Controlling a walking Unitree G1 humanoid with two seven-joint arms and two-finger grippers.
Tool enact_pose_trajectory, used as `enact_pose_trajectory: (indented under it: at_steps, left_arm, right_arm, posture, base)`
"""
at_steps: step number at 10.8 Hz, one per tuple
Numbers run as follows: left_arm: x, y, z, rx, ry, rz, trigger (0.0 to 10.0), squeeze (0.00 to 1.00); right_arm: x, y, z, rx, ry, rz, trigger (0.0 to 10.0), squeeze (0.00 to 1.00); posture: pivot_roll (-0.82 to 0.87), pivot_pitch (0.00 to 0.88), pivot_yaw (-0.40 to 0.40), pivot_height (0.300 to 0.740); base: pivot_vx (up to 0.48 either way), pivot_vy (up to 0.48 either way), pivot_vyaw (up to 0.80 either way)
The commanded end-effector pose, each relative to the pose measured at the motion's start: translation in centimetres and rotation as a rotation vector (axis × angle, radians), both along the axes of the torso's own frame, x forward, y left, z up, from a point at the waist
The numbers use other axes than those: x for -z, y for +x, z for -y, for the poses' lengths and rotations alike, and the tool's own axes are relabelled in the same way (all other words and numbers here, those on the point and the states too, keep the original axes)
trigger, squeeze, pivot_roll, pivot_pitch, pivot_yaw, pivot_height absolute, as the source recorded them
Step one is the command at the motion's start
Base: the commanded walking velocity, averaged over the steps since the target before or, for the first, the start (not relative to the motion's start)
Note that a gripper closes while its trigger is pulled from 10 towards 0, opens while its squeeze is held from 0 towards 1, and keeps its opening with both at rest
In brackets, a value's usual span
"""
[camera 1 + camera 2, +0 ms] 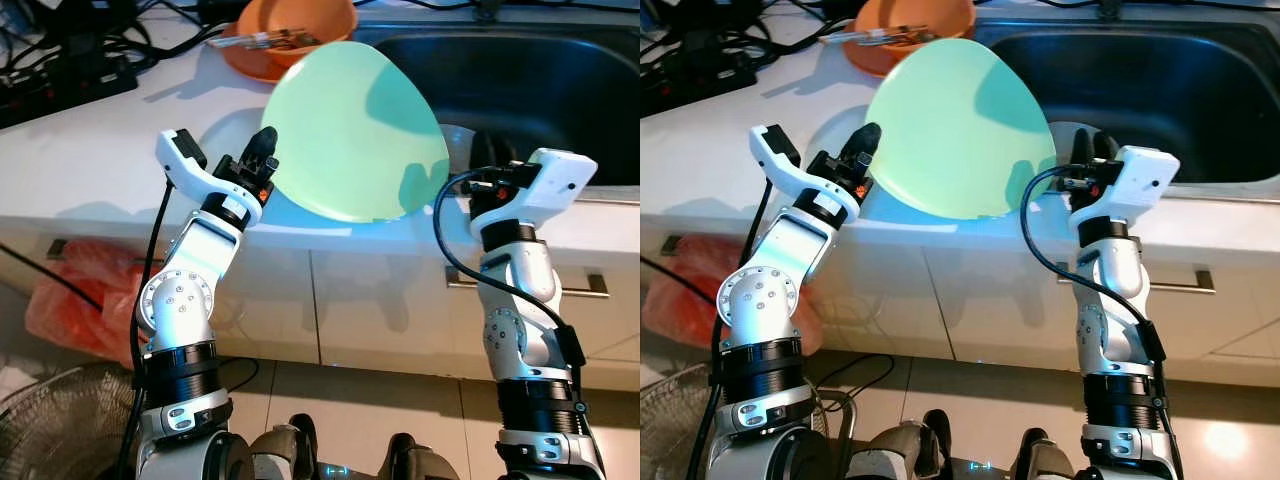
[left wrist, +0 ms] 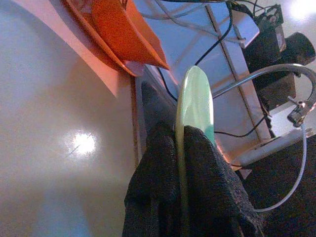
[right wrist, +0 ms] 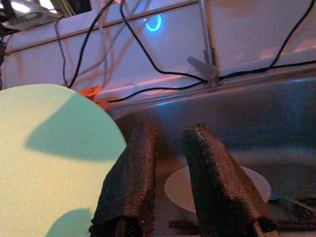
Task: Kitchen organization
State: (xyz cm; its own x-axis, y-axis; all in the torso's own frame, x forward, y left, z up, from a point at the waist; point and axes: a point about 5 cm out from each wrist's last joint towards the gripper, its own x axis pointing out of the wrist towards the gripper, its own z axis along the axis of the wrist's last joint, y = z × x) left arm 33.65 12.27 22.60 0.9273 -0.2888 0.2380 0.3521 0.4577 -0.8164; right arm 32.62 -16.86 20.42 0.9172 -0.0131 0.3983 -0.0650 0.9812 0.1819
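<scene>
Between the two black fingers of the left end effector (image 1: pixel 262 160), a pale green plate (image 1: pixel 355 132) is being pinched by its rim, the fingers closed on either face and the plate standing tilted above the front edge of the white bench (image 1: pixel 90 150). To the far side of the plate from that grip, the right end effector (image 1: pixel 1088 150) is hovering with its fingers slightly parted and holding nothing, close to the plate's edge but seemingly not touching it. Just beyond those fingers a small white dish (image 3: pixel 217 187) is lying in the steel sink (image 1: pixel 520 80). Farther out from the left end effector, an orange bowl (image 1: pixel 295 35) with utensils in it is sitting on the bench, near black cables.

The grip is taking only a short bite of rim, so the plate is likely to pivot or slip. A careless swing could knock it against the right end effector or drop it onto the dish below.
</scene>
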Motion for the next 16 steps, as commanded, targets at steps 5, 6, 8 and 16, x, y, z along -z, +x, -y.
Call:
enact_pose_trajectory:
  at_steps: [5,6,8,16]
  left_arm:
    - [-1.8,0.5,-0.3,-0.059,-0.147,0.062,10.0,0.00]
    - [-1.8,0.5,0.0,-0.055,-0.159,0.062,10.0,0.00]
    - [-1.9,0.7,0.6,-0.038,-0.171,0.061,10.0,0.00]
    - [-2.6,0.9,2.4,0.026,-0.187,0.094,10.0,0.00]
  right_arm:
    - [-0.2,-0.3,0.6,0.026,0.018,0.003,10.0,0.00]
    - [-0.3,-0.4,0.8,0.029,0.025,0.007,10.0,0.00]
    - [-0.6,-0.4,1.1,0.032,0.056,0.016,10.0,0.98]
    - [-1.0,-0.1,1.7,-0.011,0.316,-0.008,10.0,0.00]
  posture:
    - [0.09,0.198,0.101,0.740]
    - [0.09,0.198,0.101,0.740]
    - [0.08,0.194,0.102,0.740]
    - [0.06,0.151,0.095,0.740]
  base:
    - [0.000,0.000,0.00]
    - [0.000,0.000,0.00]
    - [0.000,0.000,0.00]
    - [0.000,0.000,0.00]
